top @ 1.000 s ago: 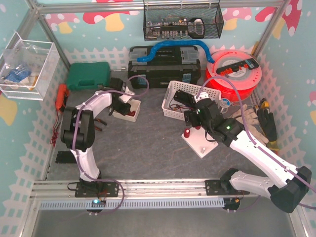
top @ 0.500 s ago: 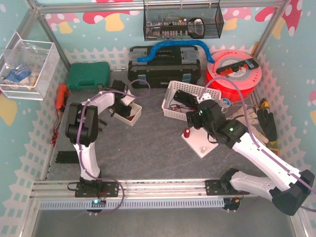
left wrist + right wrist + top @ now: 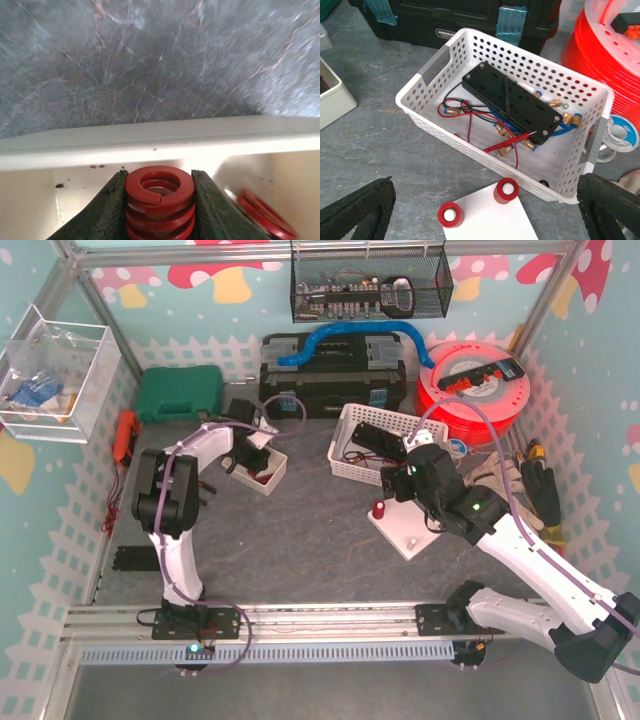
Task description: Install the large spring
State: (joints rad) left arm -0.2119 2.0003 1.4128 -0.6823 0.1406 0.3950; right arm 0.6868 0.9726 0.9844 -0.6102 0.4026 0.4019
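While the left claw [image 3: 159,176] clamps the large spring [image 3: 160,196] inside the white bin [image 3: 150,142], lift straight up clear of the rim, spring upright; right claw [image 3: 482,207] hangs wide over red posts [image 3: 506,190] on the base plate [image 3: 487,227].

The left arm's elbow has swung up toward the back, and its left gripper [image 3: 252,453] has nudged the small white tray [image 3: 272,480] into a skewed position. The right gripper [image 3: 396,482] has shifted slightly right and toward the front, with its arm [image 3: 520,545] following.
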